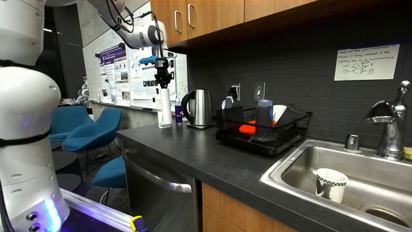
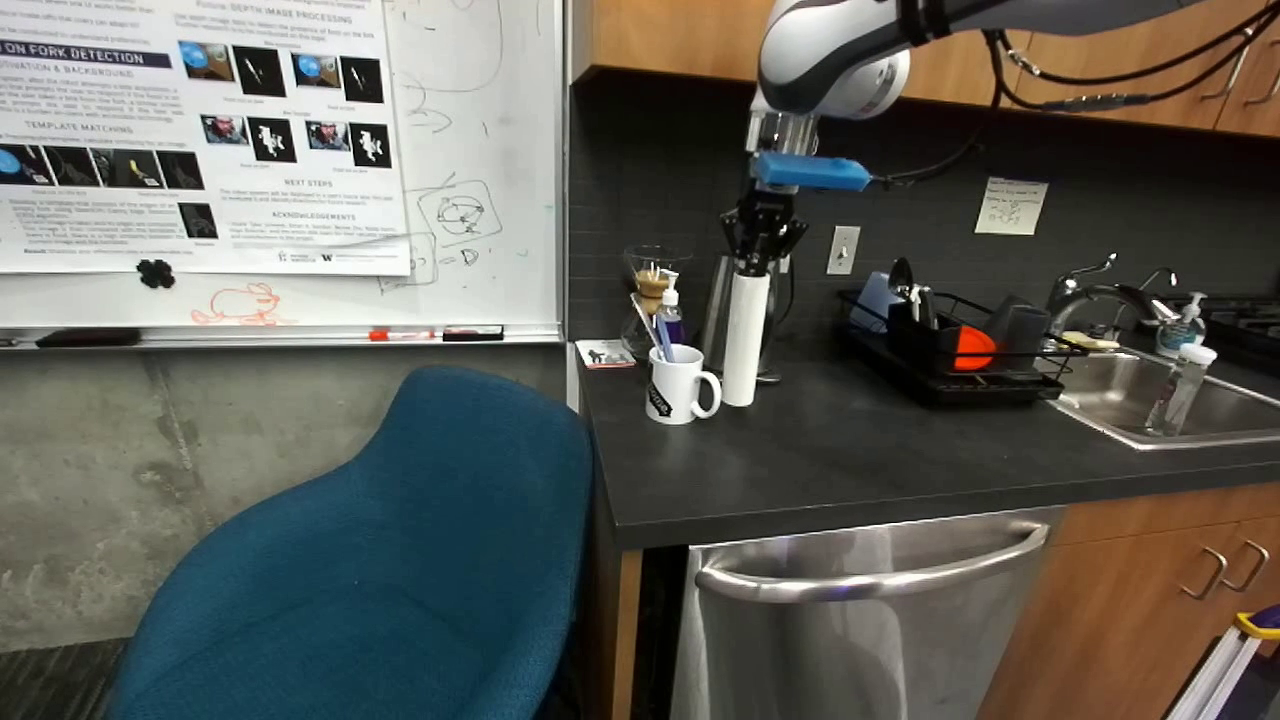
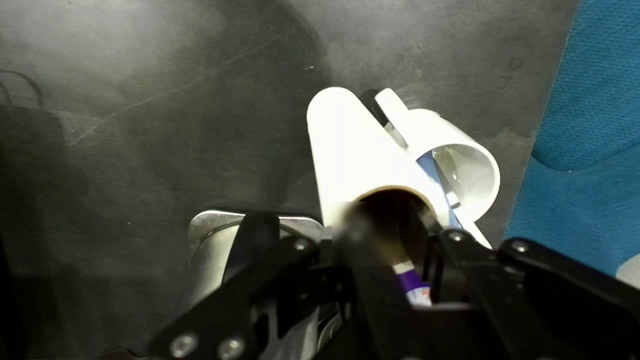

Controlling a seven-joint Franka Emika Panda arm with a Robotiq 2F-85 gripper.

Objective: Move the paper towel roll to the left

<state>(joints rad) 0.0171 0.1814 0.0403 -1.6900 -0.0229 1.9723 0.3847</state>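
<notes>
The paper towel roll (image 1: pixel 165 109), a slim white hollow cylinder, is nearly upright at the far end of the counter in both exterior views. My gripper (image 2: pixel 753 268) points straight down at its top end, jaws still part open. From the wrist view, the gripper (image 3: pixel 382 227) overlaps the open end of the roll (image 3: pixel 352 150); one finger reaches into that opening, while the other is blurred over the rim, so exact contact is hidden. The roll's base is at or just above the counter; I cannot tell if it touches.
Close beside the roll stands a white mug (image 2: pixel 672 388) holding slim items, its handle towards the roll. A purple bottle (image 1: pixel 178 113), steel kettle (image 1: pixel 202 109) and black dish rack (image 1: pixel 264 145) line the wall. The counter's end edge (image 2: pixel 598 460) lies past the mug, near a blue chair (image 2: pixel 400 540).
</notes>
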